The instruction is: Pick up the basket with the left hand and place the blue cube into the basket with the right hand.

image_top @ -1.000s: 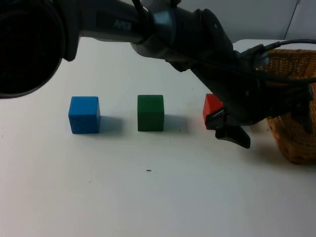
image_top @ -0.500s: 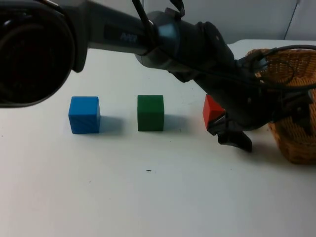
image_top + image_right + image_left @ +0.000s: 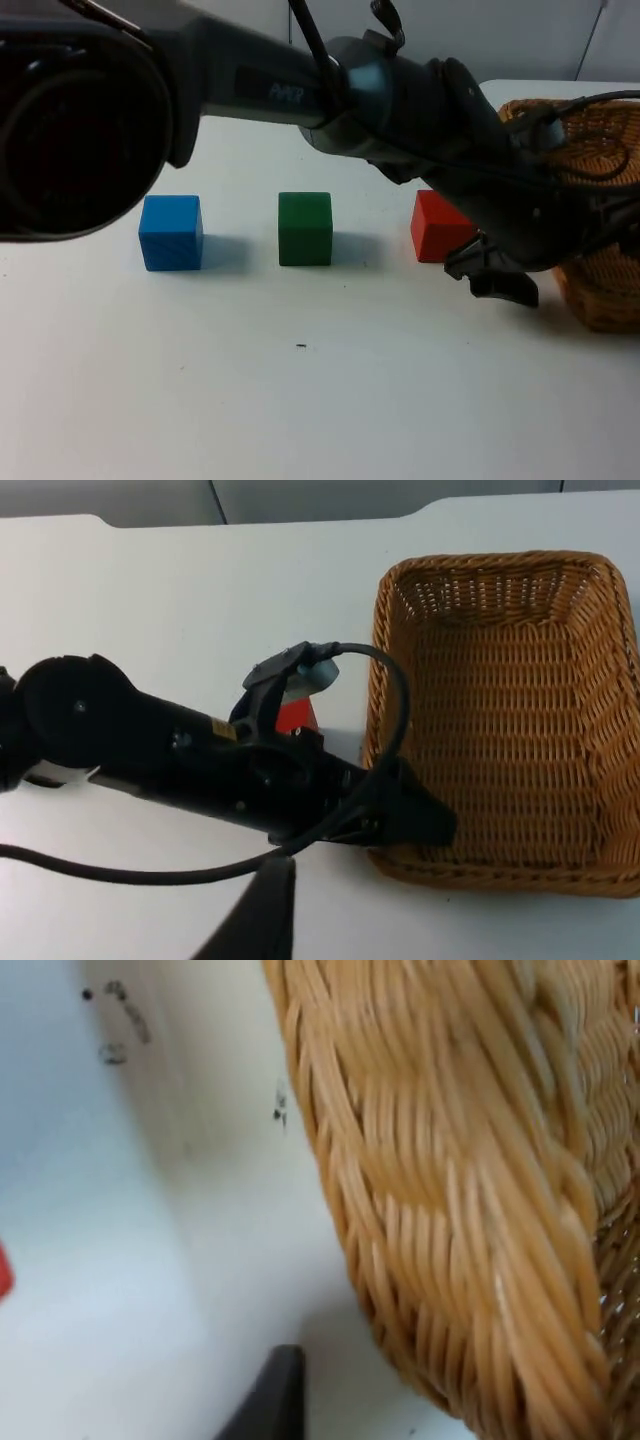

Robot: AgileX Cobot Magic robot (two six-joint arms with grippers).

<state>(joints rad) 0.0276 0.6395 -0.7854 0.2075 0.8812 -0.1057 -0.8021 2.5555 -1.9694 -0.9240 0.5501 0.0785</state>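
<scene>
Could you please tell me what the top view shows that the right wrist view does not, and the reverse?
The top view adds the blue cube and the green cube, standing in a row with the red cube on the white table. The right wrist view adds the basket's whole woven inside, with nothing in it, and the right hand, waiting above the table. Both share the red cube, the basket and the left hand at the basket's side nearest the red cube.

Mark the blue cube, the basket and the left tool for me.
blue cube (image 3: 171, 232): top view, front face.
basket (image 3: 500, 720): right wrist view, woven floor.
left tool (image 3: 405, 815): right wrist view, fingertips at the basket's rim.
</scene>
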